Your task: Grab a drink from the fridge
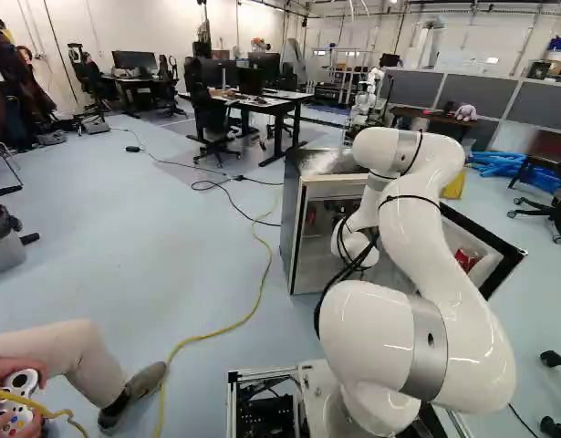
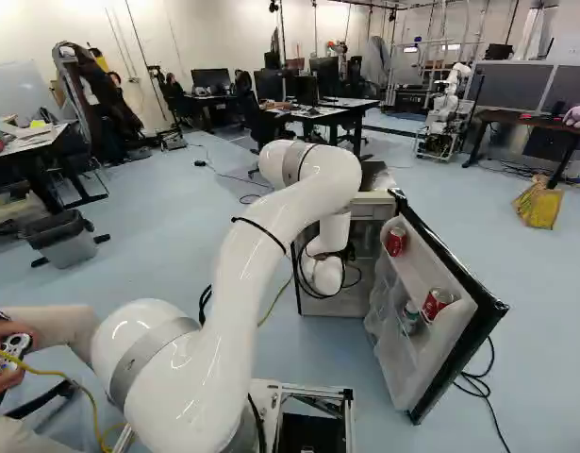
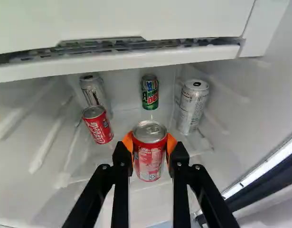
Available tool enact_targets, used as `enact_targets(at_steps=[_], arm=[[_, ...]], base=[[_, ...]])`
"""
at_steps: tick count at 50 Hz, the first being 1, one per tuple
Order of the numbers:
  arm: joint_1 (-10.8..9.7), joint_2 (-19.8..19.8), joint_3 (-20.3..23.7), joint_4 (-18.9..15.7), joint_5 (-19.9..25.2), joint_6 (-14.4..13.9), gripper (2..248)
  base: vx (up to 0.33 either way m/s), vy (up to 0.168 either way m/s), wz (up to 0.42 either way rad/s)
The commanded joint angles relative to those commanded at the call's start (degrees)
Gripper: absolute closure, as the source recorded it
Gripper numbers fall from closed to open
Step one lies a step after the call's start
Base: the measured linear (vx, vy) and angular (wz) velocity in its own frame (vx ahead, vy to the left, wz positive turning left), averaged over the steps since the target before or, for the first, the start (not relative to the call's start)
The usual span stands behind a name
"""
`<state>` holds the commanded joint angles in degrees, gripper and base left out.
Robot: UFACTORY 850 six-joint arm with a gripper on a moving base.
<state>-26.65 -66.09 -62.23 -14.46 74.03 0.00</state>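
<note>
A red can (image 3: 149, 154) stands between the two orange pads of my gripper (image 3: 149, 151) in the wrist view, both pressing its sides; the gripper is shut on it. Ahead of it on the same fridge shelf are a red Coca-Cola can (image 3: 98, 125), a silver can (image 3: 92, 90) behind that, a green can (image 3: 150, 92) and a white can (image 3: 192, 107). The fridge (image 1: 292, 224) is open, and the arm's wrist reaches inside. In the base views I cannot make out the gripper past the arm.
The open fridge door (image 2: 455, 260) juts out right of the arm, with red cans (image 2: 437, 303) on its racks. A freezer compartment front (image 3: 136, 21) overhangs the shelf. A yellow cable (image 1: 262, 274) crosses the floor. Another robot (image 2: 447, 113) stands far back, beyond the fridge.
</note>
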Motion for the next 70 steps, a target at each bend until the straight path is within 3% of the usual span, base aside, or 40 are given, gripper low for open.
enact_targets(at_steps=[70], arm=[[-1.1,26.3,31.6,0.0,0.0,0.0,162]], base=[[0.000,0.000,0.000]])
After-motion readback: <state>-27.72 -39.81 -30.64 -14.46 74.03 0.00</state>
